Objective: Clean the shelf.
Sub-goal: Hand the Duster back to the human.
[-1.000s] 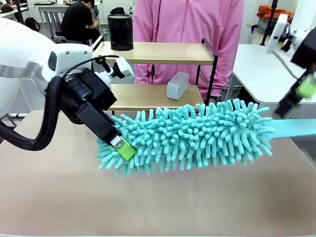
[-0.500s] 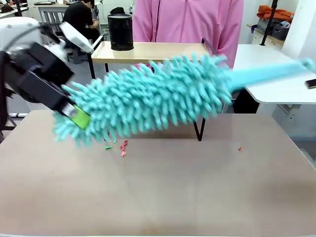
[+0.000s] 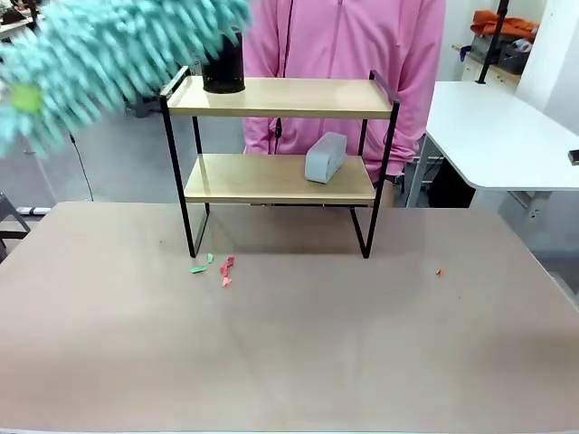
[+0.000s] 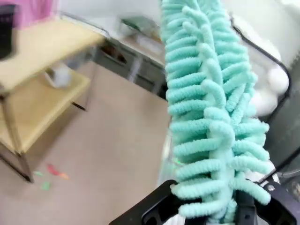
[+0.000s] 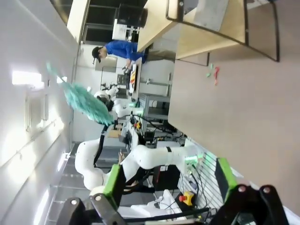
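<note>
Front view: two-tier shelf (image 3: 280,136) at 12 o'clock on the brown table (image 3: 289,344), black cylindrical canister (image 3: 223,68) on the upper board, grey block (image 3: 326,157) on the lower; paper scraps (image 3: 217,268) on the tabletop beside the near-left leg; person in pink (image 3: 344,45) behind. Teal chenille duster (image 3: 109,50), motion-blurred, raised at 10 o'clock, above and left of the upper board, clear of the shelf.

Left wrist view: left gripper (image 4: 213,211) with fingers pinched on the duster head near its tip, chenille fronds running up to 12 o'clock, shelf at 9 o'clock.

Right wrist view: right gripper (image 5: 166,183) with green-padded fingers spread apart, holding nothing, well clear of the shelf at 1 o'clock.

Step in hand, as judged: carrying the duster away from the shelf. Next move calls for releasing the duster, clear of the shelf.
</note>
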`<state>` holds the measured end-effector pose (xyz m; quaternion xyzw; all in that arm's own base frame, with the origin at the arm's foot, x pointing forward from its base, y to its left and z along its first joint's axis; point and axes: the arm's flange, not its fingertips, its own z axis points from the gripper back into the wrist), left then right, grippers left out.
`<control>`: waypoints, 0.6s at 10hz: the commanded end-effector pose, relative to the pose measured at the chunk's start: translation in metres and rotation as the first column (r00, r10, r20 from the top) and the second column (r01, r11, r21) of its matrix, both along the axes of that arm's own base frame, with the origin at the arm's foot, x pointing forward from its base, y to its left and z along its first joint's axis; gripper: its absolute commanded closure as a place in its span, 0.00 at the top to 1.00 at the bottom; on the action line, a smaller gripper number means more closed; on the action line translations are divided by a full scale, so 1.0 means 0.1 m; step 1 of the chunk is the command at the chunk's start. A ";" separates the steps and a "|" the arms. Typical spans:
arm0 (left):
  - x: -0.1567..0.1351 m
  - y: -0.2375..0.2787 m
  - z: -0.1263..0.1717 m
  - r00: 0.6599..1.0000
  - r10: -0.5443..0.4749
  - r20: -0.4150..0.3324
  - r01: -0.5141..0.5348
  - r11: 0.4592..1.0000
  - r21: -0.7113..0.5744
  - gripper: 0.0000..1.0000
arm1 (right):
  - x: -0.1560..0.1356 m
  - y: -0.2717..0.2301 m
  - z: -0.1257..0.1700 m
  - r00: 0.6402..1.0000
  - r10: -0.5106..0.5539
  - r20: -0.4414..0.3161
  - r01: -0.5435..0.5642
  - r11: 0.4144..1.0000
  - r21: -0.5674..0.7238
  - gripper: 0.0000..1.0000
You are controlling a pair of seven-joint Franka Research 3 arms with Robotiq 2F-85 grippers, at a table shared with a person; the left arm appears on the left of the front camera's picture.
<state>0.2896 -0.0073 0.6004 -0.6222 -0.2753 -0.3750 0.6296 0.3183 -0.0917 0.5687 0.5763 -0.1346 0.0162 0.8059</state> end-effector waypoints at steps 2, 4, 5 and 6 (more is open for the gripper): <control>-0.05 0.75 0.06 0.896 0.440 0.057 -0.420 0.883 -0.212 0.00 | 0.04 -0.07 0.04 0.999 0.026 0.020 -0.026 1.000 0.004 1.00; 0.16 1.11 -0.21 0.770 0.603 -0.208 -0.634 0.758 -0.151 0.00 | 0.04 -0.07 0.04 0.999 0.026 0.020 -0.026 1.000 0.004 1.00; 0.28 1.17 -0.39 0.728 0.611 -0.311 -0.659 0.748 -0.073 0.00 | 0.04 -0.07 0.04 0.999 0.026 0.020 -0.026 1.000 0.004 1.00; 0.41 1.21 -0.55 0.673 0.633 -0.383 -0.671 0.740 0.042 0.00 | 0.04 -0.07 0.04 0.999 0.026 0.020 -0.026 1.000 0.004 1.00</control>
